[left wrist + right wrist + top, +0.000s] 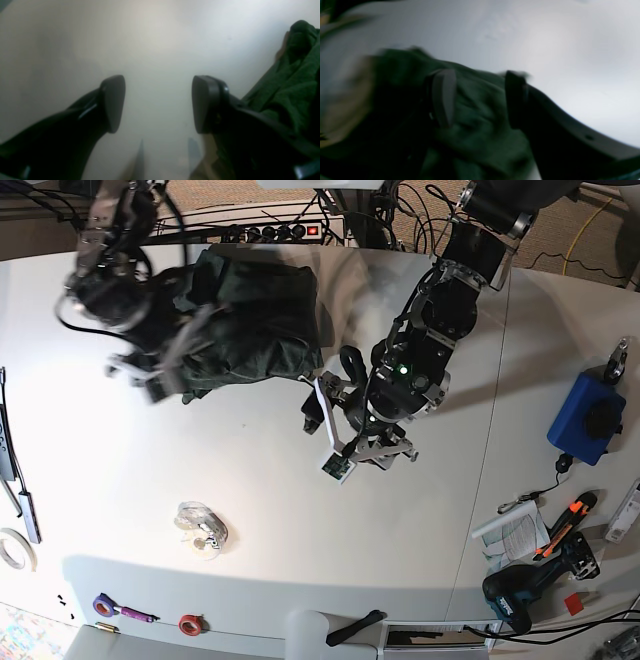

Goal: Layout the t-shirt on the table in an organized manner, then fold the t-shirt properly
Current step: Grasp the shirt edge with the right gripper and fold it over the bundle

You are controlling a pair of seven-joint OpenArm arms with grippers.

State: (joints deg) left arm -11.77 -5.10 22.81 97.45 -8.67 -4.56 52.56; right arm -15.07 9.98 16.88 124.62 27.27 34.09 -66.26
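The dark forest-green, wrinkled fabric t-shirt (250, 320) lay bunched in a heap on the far part of the smooth white table (250, 510). The right gripper (480, 100) hung over it, blurred, fingers spread. The left gripper (158, 103) stood beside it, fingers spread, empty.

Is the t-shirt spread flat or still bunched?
Bunched: the t-shirt sits in a wrinkled heap on the table, no sleeves laid out.
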